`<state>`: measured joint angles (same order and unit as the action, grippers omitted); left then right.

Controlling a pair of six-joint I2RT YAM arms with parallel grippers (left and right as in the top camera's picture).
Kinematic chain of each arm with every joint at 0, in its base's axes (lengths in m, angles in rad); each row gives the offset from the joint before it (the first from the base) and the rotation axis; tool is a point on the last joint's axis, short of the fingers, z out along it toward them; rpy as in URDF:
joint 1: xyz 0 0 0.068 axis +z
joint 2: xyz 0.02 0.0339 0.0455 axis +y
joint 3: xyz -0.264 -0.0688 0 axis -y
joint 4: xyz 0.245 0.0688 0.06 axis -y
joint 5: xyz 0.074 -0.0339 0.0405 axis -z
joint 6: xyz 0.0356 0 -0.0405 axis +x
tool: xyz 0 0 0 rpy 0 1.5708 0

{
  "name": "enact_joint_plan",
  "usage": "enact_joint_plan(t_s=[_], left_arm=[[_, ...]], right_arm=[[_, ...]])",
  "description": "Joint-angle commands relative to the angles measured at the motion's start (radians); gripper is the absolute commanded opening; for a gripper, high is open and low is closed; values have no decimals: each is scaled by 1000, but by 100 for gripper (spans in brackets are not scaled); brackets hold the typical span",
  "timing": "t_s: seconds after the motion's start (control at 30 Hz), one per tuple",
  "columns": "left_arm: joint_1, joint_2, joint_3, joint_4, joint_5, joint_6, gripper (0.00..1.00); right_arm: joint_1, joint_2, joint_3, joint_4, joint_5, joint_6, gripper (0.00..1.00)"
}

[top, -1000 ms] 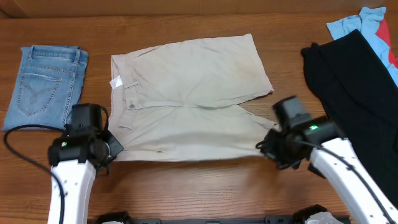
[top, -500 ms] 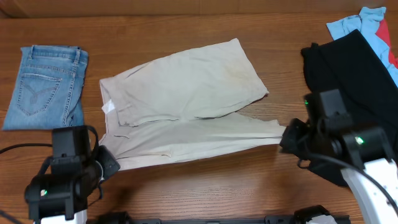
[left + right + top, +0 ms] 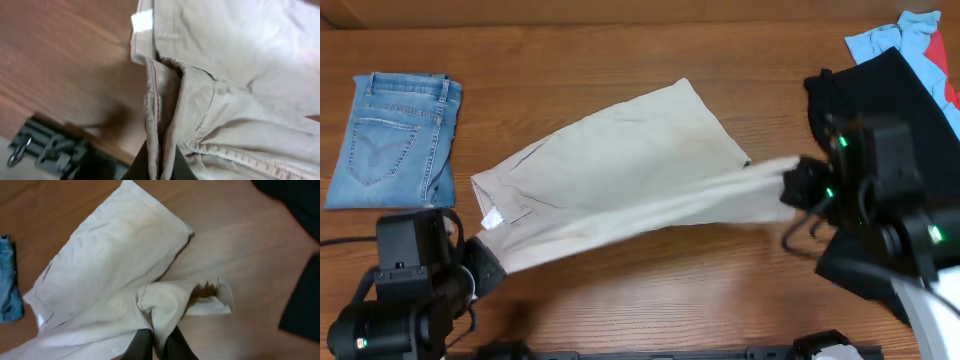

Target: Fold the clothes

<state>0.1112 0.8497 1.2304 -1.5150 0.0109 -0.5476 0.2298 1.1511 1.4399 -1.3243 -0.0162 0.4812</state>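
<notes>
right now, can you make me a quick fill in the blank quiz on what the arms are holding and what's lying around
The left fingers are shut on the shorts at the ____ end.
The right fingers are shut on one ____ of the shorts, near its hem.
The folded jeans are ____ denim.
Missing words: waistband; leg; blue.

Waistband of beige shorts (image 3: 240, 75) between fingers of left claw (image 3: 159, 159), white label (image 3: 142, 21) above.
</notes>
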Motion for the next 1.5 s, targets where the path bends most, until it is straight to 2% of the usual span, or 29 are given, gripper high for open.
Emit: enact_joint_plan(t_s=[0.0,0.13,0.3,0.6,0.73,0.97,1.2,1.4,1.47], left_arm=[[8,34,-27,51,-150,-14,4],[8,91,-79,129,-151,-31,4],[8,209,-130,225,-154,-44,4],[8,411,-130,421,-201,-130,4],[8,507,-130,456,-204,-142,4],[10,643,-130,535,-294,-191,4],[49,665,-130,618,-306,-213,5],[76,665,-130,630,-299,-246,6],[76,666,-130,630,-298,-246,14]], right_arm=[[-24,137,56,55,146,-119,4],[-24,267,70,175,147,-203,4],[-24,409,70,346,147,-229,4],[-21,499,70,600,117,-330,4],[-21,504,70,655,115,-330,4],[-19,583,70,706,35,-362,4],[9,668,70,757,21,-385,4],[39,695,69,814,21,-385,4],[44,701,69,822,21,-385,4]])
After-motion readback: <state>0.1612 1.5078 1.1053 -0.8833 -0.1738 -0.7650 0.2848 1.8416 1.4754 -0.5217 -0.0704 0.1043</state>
